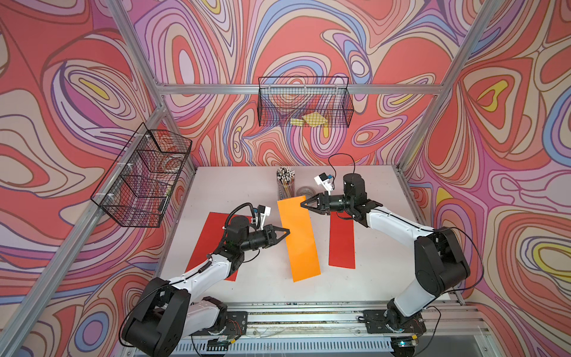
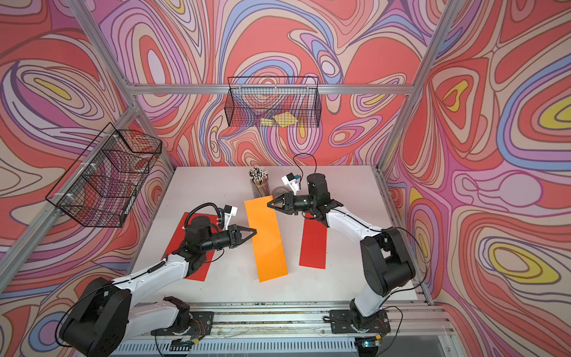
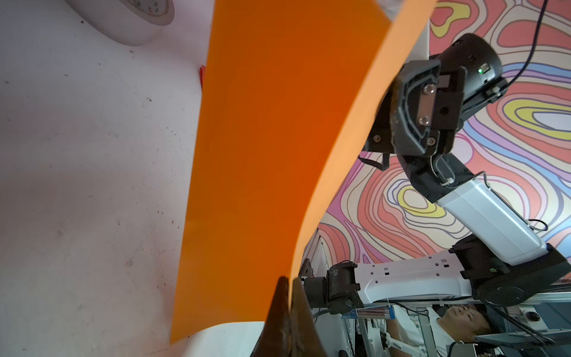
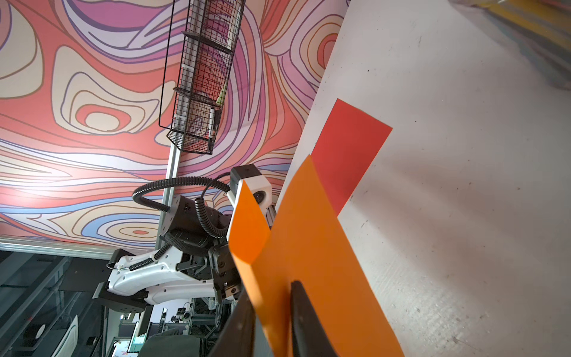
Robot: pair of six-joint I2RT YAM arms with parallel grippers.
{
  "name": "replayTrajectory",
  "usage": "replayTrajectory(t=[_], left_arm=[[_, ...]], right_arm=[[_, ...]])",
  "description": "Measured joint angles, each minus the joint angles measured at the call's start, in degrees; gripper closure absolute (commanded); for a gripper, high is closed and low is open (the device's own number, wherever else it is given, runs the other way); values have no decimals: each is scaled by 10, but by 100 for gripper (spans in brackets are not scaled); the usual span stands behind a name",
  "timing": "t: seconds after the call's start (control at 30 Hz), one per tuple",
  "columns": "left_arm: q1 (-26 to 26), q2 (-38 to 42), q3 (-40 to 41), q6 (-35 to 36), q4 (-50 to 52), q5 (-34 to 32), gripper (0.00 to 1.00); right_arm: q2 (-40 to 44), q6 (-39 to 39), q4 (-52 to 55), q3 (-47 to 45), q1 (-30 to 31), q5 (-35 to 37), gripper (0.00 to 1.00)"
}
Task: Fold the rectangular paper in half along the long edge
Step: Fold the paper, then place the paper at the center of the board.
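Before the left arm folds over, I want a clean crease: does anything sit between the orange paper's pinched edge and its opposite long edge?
Nothing lies on the orange paper. Only the right gripper is there, astride its far corner on that opposite edge.

You are looking at a table showing pale grey with dark specks, a plain orange paper, a red sheet toward its left edge and a second red sheet toward its right. The walls are swirling coral, lilac, blue, cream and yellow. The wire basket over the far edge is showing black.
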State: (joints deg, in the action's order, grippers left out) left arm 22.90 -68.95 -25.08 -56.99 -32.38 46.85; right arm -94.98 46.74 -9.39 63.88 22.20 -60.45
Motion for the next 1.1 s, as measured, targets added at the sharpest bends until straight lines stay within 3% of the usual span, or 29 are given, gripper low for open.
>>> replayTrajectory(t=[0.13,0.47,0.5,0.67,0.7,0.9,1.1], left_arm=[[0,4,2,2,8,0,100],[0,6,3,4,10,-4,100],[0,6,3,4,10,-4,95],[0,-8,3,7,10,-7,38],[0,-13,3,6,10,-8,31],[0,-40,1,11,23,-13,1],[0,-25,-12,38,91,-30,1]], right_arm=[[-4,0,0,4,0,1,100],[-4,3,-3,5,0,0,100],[-4,3,-3,5,0,0,100],[-3,3,-5,4,0,0,100],[-3,3,-5,4,0,0,100],[3,-9,0,-9,-2,11,100],[1,-10,-9,-67,-35,13,100]])
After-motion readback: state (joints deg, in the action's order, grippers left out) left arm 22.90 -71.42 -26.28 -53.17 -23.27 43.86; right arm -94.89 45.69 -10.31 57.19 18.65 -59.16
